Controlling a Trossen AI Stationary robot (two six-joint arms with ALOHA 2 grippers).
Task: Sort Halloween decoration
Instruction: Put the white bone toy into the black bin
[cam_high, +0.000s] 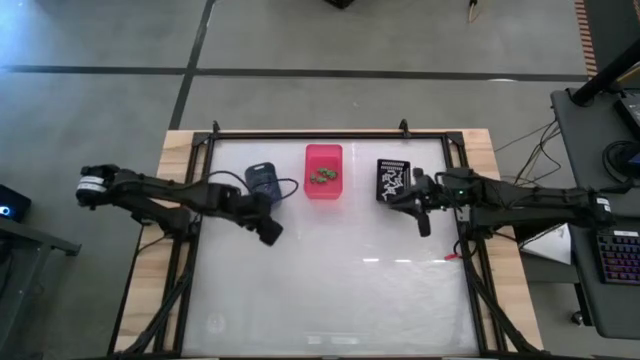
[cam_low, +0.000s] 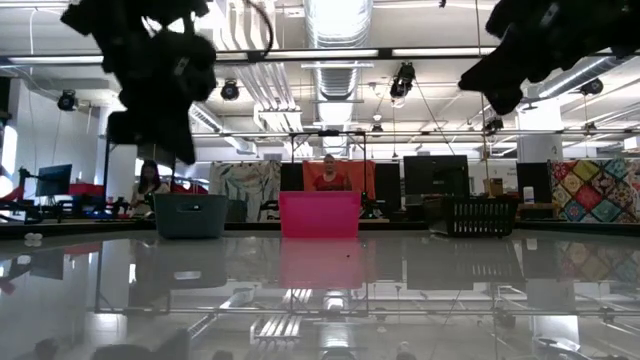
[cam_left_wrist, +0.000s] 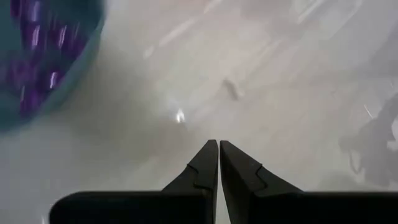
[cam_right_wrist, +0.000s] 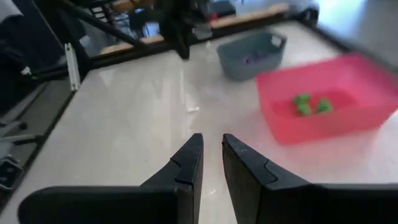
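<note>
Small green plastic trinkets (cam_right_wrist: 312, 104) clustered in pink rectangular bin (cam_right_wrist: 367, 118), long axis indiscernible. Left end effector (cam_left_wrist: 218, 163) closed, empty; right end effector (cam_right_wrist: 212, 155) slightly parted, empty.

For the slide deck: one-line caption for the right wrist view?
Right gripper, fingers slightly apart and empty, faces pink bin holding green trinkets, blue-grey bin beyond.

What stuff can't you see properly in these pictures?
- Black bin contents: high view, too small to identify the white bits.
- Blue-grey bin contents: left wrist view, purple trinkets blurred and bin cut off by the edge.
- Green trinkets in pink bin: right wrist view, too blurred for shape.
- Bin contents: low view, walls hide them.
</note>
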